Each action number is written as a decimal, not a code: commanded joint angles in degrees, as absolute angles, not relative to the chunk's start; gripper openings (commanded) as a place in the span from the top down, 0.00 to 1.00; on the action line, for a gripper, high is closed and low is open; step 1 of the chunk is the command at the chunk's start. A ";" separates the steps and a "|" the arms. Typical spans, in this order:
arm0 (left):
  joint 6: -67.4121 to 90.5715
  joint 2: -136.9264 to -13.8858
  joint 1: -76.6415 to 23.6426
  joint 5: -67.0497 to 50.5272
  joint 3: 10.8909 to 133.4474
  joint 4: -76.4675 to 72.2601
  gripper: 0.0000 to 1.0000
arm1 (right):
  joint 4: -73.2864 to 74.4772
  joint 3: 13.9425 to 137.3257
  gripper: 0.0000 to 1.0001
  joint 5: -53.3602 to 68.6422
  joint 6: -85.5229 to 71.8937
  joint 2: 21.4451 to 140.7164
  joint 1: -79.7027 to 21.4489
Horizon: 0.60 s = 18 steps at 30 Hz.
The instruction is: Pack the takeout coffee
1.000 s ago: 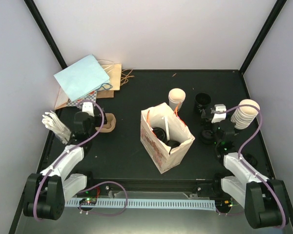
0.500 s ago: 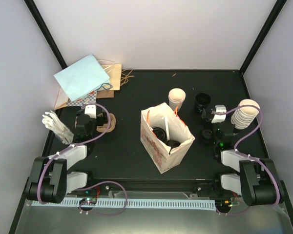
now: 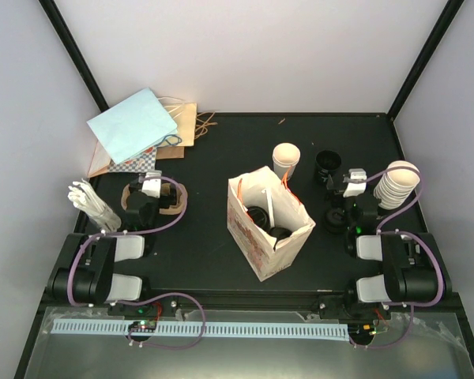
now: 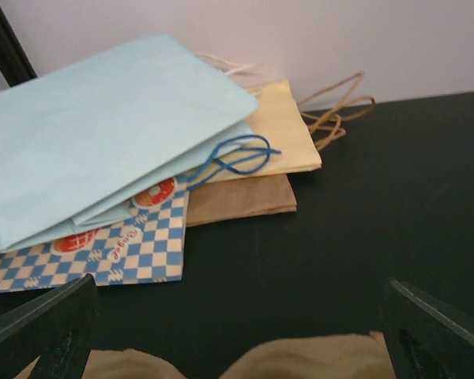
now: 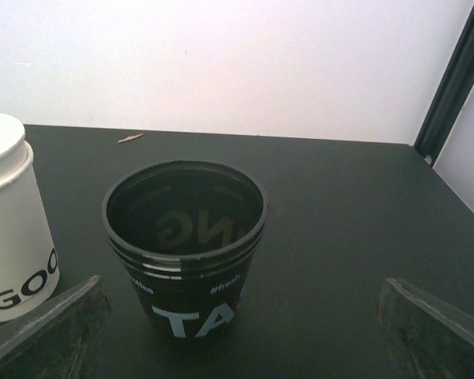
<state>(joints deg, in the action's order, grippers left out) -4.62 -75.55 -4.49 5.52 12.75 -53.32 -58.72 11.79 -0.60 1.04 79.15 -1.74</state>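
retracted: left tool (image 4: pixel 237 335), right tool (image 5: pixel 238 328) spread, empty

Cups (image 3: pixel 257 215) in bag (image 3: pixel 253 246) centre, flat bags (image 3: pixel 130 126) rear-left

Black table (image 3: pixel 213 158): upright paper bag (image 3: pixel 253 245), flat bags (image 3: pixel 134 126), cup stack (image 3: pixel 399 185), tray (image 3: pixel 179 199).

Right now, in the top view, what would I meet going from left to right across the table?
white sticks → pulp tray → printed bag → black cup → cup stack
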 commanded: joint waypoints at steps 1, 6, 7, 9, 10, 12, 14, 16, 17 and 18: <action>-7.25 -78.42 -4.06 1.38 12.32 -62.83 0.01 | -60.34 14.71 0.03 -0.75 0.87 79.56 -1.31; -5.75 -79.08 -3.59 3.05 16.40 -55.67 0.01 | -58.17 16.33 0.00 -2.66 0.02 80.30 -1.22; -5.39 -79.17 -3.50 3.59 16.68 -55.27 0.01 | -58.14 16.41 0.00 -2.82 -0.07 80.41 -1.27; -5.25 -79.21 -3.36 3.53 16.88 -54.97 0.01 | -58.10 16.33 0.00 -2.96 -0.05 80.22 -1.23; -5.20 -79.24 -3.34 3.52 16.95 -54.93 0.01 | -58.03 16.27 0.00 -2.99 -0.01 80.08 -1.24; -5.19 -79.27 -3.34 3.43 16.96 -54.88 0.01 | -58.16 16.26 0.00 -2.98 -0.06 80.18 -1.23; -5.19 -79.28 -3.21 3.35 17.04 -54.76 0.01 | -58.13 16.28 0.00 -3.17 -0.21 80.20 -1.28; -5.10 -79.28 -3.12 3.26 17.05 -54.63 0.01 | -58.05 16.31 0.00 -3.29 -0.10 80.16 -1.25; -5.10 -79.28 -3.16 3.25 17.11 -54.62 0.01 | -58.01 16.34 0.00 -3.25 -0.10 80.16 -1.28; -5.09 -79.20 -3.16 3.25 17.13 -54.60 0.01 | -58.05 16.35 0.00 -3.24 -0.17 80.23 -1.23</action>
